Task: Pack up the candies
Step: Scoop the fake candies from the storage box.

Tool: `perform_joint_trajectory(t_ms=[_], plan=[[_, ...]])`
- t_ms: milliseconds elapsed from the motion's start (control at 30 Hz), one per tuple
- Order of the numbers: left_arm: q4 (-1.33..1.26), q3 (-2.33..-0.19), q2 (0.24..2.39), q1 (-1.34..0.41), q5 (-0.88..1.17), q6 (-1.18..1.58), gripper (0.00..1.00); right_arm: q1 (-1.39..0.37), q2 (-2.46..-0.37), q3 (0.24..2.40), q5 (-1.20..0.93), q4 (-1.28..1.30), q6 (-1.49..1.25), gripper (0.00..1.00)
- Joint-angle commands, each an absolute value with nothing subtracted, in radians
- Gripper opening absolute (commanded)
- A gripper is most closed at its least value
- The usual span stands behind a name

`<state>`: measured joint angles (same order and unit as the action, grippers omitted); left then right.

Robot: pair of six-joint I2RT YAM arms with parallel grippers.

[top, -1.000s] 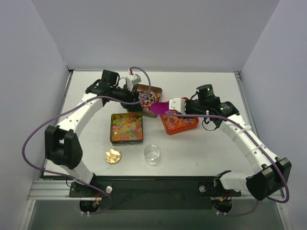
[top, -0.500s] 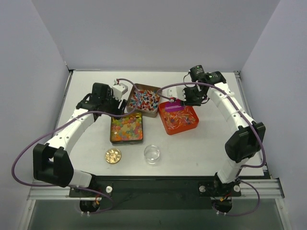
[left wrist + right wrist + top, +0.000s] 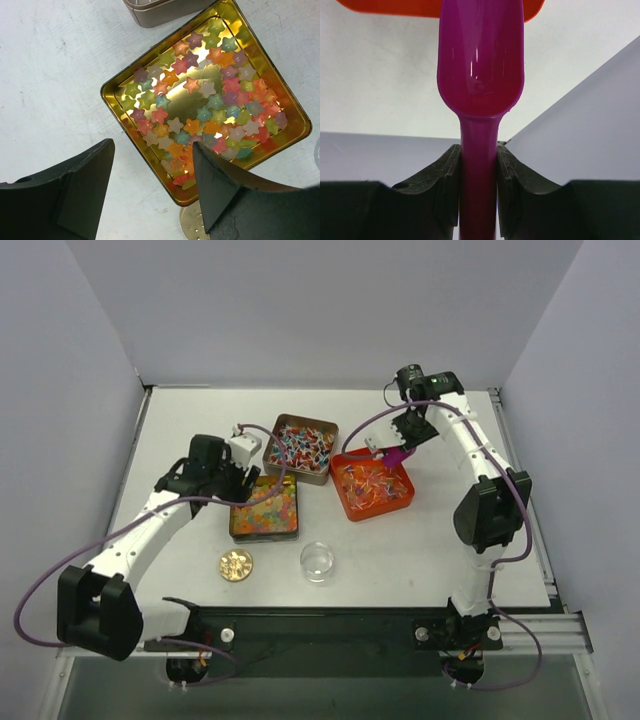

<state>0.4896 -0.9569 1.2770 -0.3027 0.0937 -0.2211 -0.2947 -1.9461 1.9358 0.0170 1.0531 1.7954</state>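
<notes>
Candies [image 3: 175, 125] in the gold tin [image 3: 111, 86] look light, loose and slippery, best scooped; left gripper [image 3: 152, 145] hangs open above it, right gripper [image 3: 477, 155] clamps the purple scoop [image 3: 480, 65] by its handle, off to the tin's right.

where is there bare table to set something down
Bare table lies right of the glass jar, in front of the orange tray. Also the far left corner. Crowded: the gold tin, brown tin and orange tray cluster mid-table.
</notes>
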Motion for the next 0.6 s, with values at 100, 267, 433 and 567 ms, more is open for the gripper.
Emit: perform_joint_trajectory(t_ms=[100,267,433,567], plan=[[0.403,-0.907,1.204,-0.322,0.11,-0.204,0.74,-0.325,-2.006,1.962,0.202,1.042,2.023,0.0],[0.385,-0.893,1.18,-0.322,0.126,-0.183,0.74,-0.347,-2.048,1.97,0.236,1.008,2.049,0.0],[0.355,-0.861,1.141,-0.322,0.233,-0.192,0.74,-0.373,-2.045,1.883,0.293,0.933,2.12,0.0],[0.344,-0.841,1.131,-0.324,0.259,-0.176,0.74,-0.39,-2.01,1.792,0.31,0.902,2.174,0.0]])
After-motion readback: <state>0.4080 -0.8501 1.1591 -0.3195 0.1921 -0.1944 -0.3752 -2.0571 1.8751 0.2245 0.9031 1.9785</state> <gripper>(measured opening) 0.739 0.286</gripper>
